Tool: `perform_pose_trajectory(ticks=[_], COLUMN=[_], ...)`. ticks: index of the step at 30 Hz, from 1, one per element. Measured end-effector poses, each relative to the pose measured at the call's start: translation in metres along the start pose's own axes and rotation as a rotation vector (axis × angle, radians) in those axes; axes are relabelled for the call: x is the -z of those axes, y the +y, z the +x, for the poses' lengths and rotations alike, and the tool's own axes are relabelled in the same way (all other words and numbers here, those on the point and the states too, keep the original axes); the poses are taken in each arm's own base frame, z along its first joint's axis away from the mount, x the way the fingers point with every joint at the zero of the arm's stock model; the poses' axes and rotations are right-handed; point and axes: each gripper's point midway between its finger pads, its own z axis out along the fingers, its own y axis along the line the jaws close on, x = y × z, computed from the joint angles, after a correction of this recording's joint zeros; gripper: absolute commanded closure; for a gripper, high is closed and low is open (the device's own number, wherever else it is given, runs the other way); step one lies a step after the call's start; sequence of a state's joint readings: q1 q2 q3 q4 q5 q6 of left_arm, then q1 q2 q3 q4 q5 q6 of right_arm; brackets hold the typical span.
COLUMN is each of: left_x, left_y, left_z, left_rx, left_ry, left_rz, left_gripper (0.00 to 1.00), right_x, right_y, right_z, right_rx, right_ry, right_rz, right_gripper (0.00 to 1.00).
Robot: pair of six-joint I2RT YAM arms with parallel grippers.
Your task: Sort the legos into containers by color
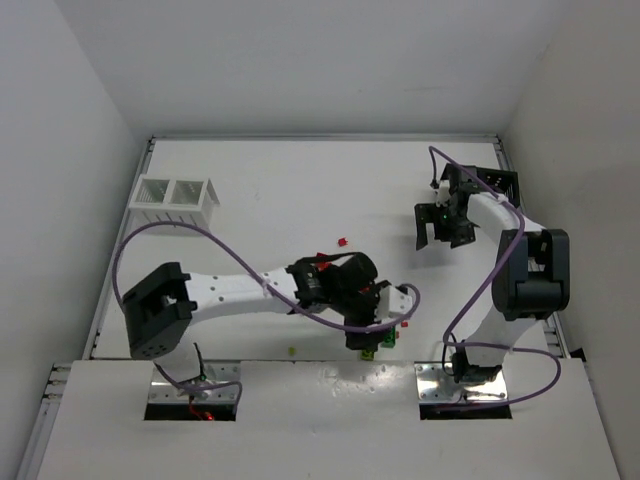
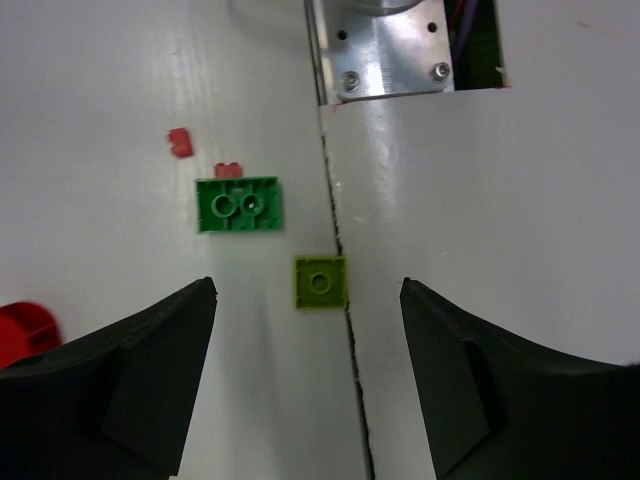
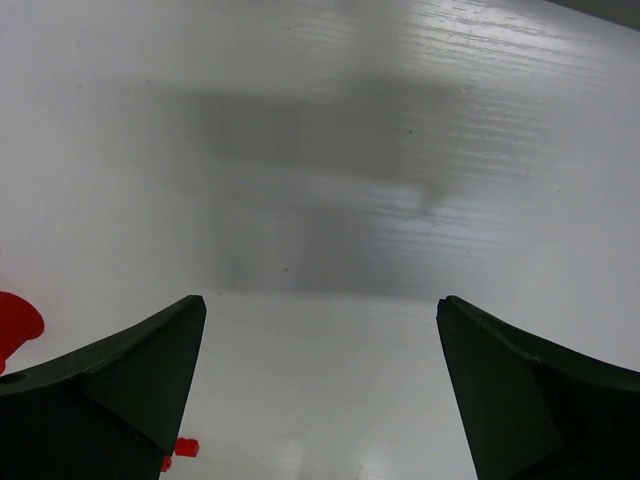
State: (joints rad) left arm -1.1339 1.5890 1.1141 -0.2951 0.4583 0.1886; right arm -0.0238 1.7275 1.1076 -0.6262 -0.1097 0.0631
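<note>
At the near edge of the table (image 1: 300, 180), well apart from the white container (image 1: 175, 198) and black container (image 1: 495, 185), the left gripper (image 2: 308, 288) hangs jaws wide, empty; the right gripper (image 3: 320, 305) gapes too, far right. The green brick (image 2: 238, 204) lies studs down, long axis across the wrist view. The yellow-green brick (image 2: 320, 281), square, sits under the gap; probably light, stiff, slick, so pinch its flat sides

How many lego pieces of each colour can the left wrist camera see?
Red: 3, two small bits and one round piece cut off at the edge
Green brick: 1
Yellow-green brick: 1
Total: 5
</note>
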Motion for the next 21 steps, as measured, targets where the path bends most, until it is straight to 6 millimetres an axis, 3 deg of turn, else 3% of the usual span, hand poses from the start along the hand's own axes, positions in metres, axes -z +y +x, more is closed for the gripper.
perform_pose_trajectory(ticks=[2,4,13,21], left_x=[-0.019,-0.029,-0.064,-0.082], left_y=[-0.015,-0.017,0.008,0.019], left_z=[0.003,0.005,0.013,0.028], left_rx=[-0.008,-0.005,0.01,0.022], left_ry=[0.015,0.019,0.011,0.034], left_rz=[0.034,0.039,-0.048,-0.079], left_gripper=[0.17,0.17,0.17,0.16], right_x=[0.0,0.0,0.002,0.003], right_y=[-0.004,-0.007,-0.012,-0.013], right_z=[0.0,-0.002,-0.008,-0.011], right_rx=[-0.009,-0.018,-0.033,-0.039], right_ry=[0.0,-0.004,-0.022,-0.033], right_rz=[0.023,0.039,0.063,0.057], right_gripper=[0.0,0.0,0.0,0.0])
